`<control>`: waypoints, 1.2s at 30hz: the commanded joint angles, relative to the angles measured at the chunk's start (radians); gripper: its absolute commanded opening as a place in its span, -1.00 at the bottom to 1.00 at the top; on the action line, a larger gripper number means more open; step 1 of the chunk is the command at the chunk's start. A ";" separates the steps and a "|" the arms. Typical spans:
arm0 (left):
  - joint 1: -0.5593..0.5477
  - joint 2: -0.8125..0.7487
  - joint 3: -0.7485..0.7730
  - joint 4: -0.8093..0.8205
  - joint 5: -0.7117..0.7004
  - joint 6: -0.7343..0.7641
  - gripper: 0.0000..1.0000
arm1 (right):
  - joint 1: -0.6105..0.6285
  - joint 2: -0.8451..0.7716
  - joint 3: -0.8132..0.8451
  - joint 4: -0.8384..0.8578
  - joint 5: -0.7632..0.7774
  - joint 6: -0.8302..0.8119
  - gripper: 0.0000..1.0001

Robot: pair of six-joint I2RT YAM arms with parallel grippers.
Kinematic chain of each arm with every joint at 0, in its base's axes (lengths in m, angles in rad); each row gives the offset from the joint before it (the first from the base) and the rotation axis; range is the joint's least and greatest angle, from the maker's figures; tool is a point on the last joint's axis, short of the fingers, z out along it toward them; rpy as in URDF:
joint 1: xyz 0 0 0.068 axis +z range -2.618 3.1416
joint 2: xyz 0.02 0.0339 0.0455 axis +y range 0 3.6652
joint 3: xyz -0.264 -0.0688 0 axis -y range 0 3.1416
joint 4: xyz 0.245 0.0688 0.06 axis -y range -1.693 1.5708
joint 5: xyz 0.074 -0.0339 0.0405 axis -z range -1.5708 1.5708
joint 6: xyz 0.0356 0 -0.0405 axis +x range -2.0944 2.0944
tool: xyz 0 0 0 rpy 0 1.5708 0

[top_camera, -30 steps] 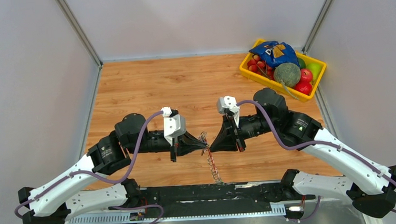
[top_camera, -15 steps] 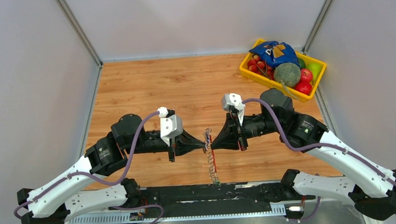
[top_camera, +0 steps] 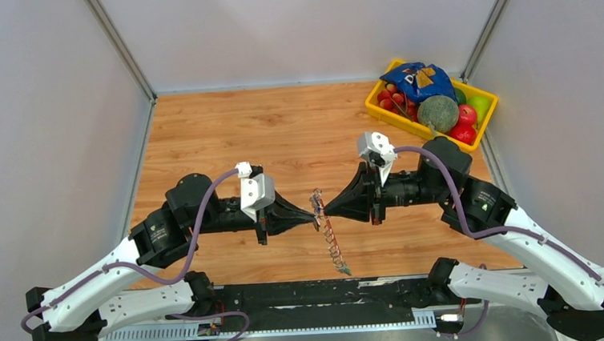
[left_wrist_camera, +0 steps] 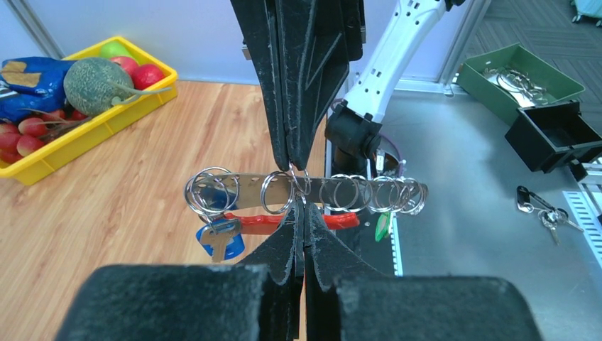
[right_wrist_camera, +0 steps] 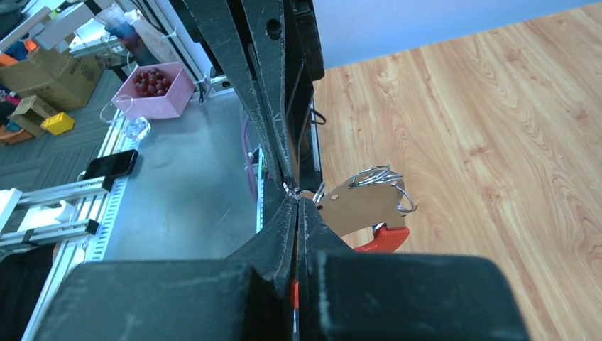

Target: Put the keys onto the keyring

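Observation:
The keyring [left_wrist_camera: 305, 192] is a grey strap strung with several silver rings, with a red strip [left_wrist_camera: 263, 224] and a green tip [left_wrist_camera: 382, 226]. It hangs in the air between both grippers. A blue-headed key [left_wrist_camera: 220, 240] dangles from a ring at its left end. My left gripper [left_wrist_camera: 302, 207] is shut on a ring near the strap's middle. My right gripper [left_wrist_camera: 292, 168] meets it from the other side, also shut. In the top view the left gripper [top_camera: 312, 215] and the right gripper [top_camera: 323, 211] almost touch tip to tip, and the keyring [top_camera: 334, 244] trails toward the near edge. In the right wrist view the keyring [right_wrist_camera: 362, 206] sits beside the right gripper [right_wrist_camera: 297, 199].
A yellow bin [top_camera: 396, 120] of fruit and a blue bag stands at the back right of the wooden table. Off the table, a green tray [left_wrist_camera: 518, 78] of rings, a black box [left_wrist_camera: 554, 135] and a bunch of keys [left_wrist_camera: 543, 213] lie on the metal surface.
The right arm has risen a little and the tips are still close together at about the same place. The strap's loose end swung rightward. Both grippers stayed shut.

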 commanded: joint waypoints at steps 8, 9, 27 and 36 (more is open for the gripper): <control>-0.005 -0.013 -0.010 0.006 0.051 0.014 -0.99 | -0.002 -0.042 -0.043 0.164 0.085 0.060 -1.00; -0.005 -0.012 -0.010 0.007 0.050 0.013 -0.99 | -0.002 -0.044 -0.047 0.171 0.087 0.063 -1.00; -0.005 -0.012 -0.022 0.046 -0.014 -0.007 -0.99 | -0.001 -0.116 -0.172 0.341 0.143 0.160 -1.00; -0.005 -0.024 -0.026 0.078 -0.103 -0.027 -0.86 | 0.010 -0.112 -0.174 0.348 0.121 0.163 -1.00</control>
